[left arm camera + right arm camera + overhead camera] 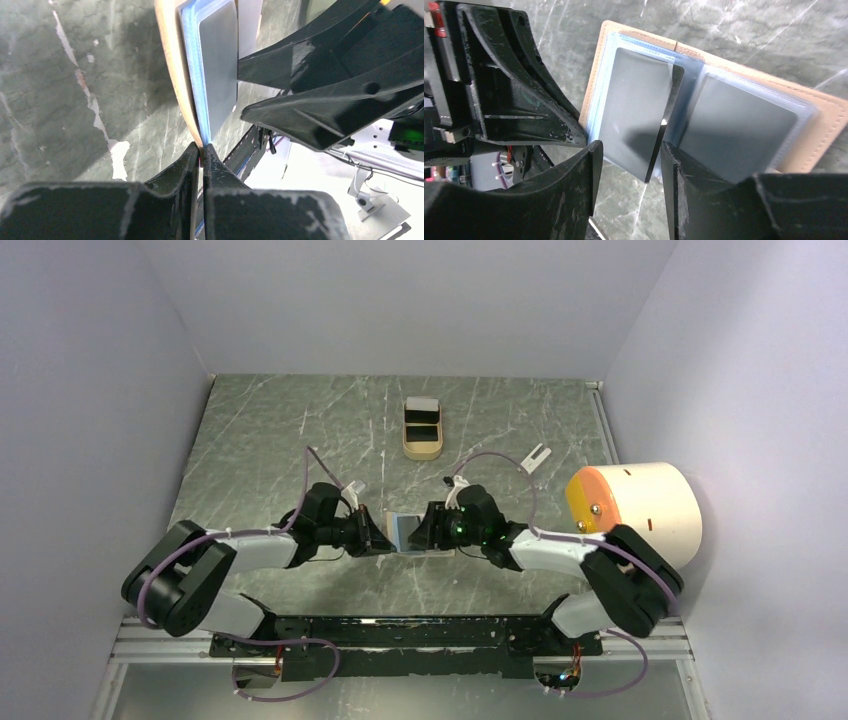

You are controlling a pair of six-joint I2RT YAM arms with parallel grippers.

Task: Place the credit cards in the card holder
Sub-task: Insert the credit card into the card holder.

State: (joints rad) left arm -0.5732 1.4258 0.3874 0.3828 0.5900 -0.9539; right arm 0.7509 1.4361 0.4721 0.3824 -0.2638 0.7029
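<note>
While open, card holder tan, bluish-silver inside; left pincer clenched on it; right pincer released.

Soft, even overhead light, fairly bright; faint shadows on the table. Card holder sleeves carry a dull sheen. Left wrist view washes out bottom right; close parts look soft.

The open card holder is sitting near the middle of the table, with the left gripper pinching its left edge and the right gripper just to its right. A credit card is lying mostly inside the holder's left sleeve, with only a dark strip sticking out. Well behind, a tray is holding two more cards, and a cylinder is resting at the table's right edge.
</note>
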